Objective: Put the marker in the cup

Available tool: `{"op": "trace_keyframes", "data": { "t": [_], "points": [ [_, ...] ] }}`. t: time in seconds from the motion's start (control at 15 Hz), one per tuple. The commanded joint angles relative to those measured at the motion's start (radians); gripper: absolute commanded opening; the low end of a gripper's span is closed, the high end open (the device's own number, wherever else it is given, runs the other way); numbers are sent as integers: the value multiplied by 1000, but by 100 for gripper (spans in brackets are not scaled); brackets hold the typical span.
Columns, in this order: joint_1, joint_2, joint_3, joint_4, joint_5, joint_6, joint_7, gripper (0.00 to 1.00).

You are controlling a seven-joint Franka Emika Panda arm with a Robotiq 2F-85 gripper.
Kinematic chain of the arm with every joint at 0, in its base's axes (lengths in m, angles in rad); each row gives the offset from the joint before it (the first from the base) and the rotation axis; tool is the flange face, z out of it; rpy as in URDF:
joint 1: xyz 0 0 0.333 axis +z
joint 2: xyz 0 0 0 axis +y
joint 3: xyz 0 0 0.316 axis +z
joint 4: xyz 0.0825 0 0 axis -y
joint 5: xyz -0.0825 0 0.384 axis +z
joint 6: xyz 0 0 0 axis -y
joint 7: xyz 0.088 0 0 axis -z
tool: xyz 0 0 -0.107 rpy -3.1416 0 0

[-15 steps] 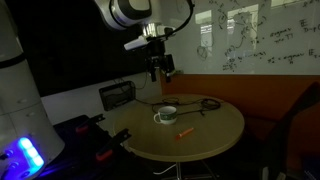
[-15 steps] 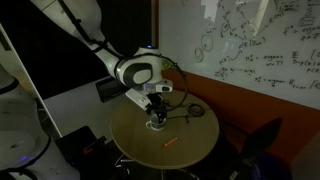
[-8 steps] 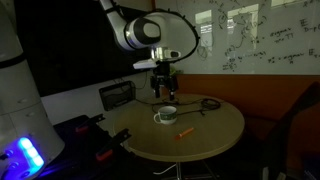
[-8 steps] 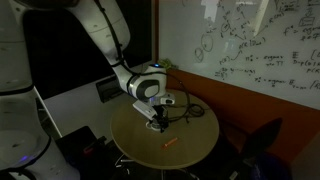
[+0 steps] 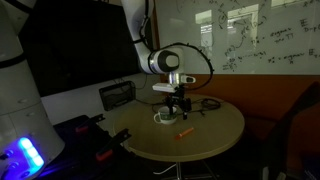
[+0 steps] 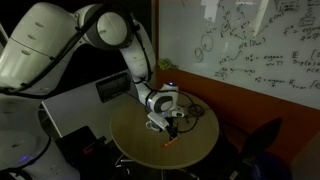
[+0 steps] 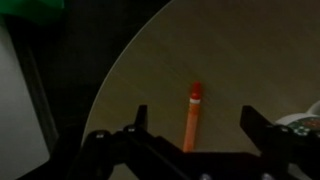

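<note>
My claw (image 7: 195, 120) is wide open, holding nothing. The marker (image 7: 191, 116) lies mid-frame in the wrist view (the cup (image 5: 166, 115) sits just beside me). If I drop down crooked, I could knock it rolling away.

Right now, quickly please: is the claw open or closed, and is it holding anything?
Claw: open, holding nothing; the marker lies loose below it, not gripped.

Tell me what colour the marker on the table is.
Orange-red. The marker shows best in the wrist view, lying on the tan table.
</note>
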Motion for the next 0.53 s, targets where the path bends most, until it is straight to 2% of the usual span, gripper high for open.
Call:
{"op": "trace_keyframes", "data": {
  "t": [0.0, 0.33, 0.4, 0.47],
  "points": [
    [-10, 134, -3, 161, 21, -62, 3, 100],
    [-19, 243, -3, 295, 24, -85, 4, 100],
    [-43, 283, 19, 339, 34, -105, -19, 100],
    [-32, 281, 8, 346, 32, -113, -5, 100]
  ]
}}
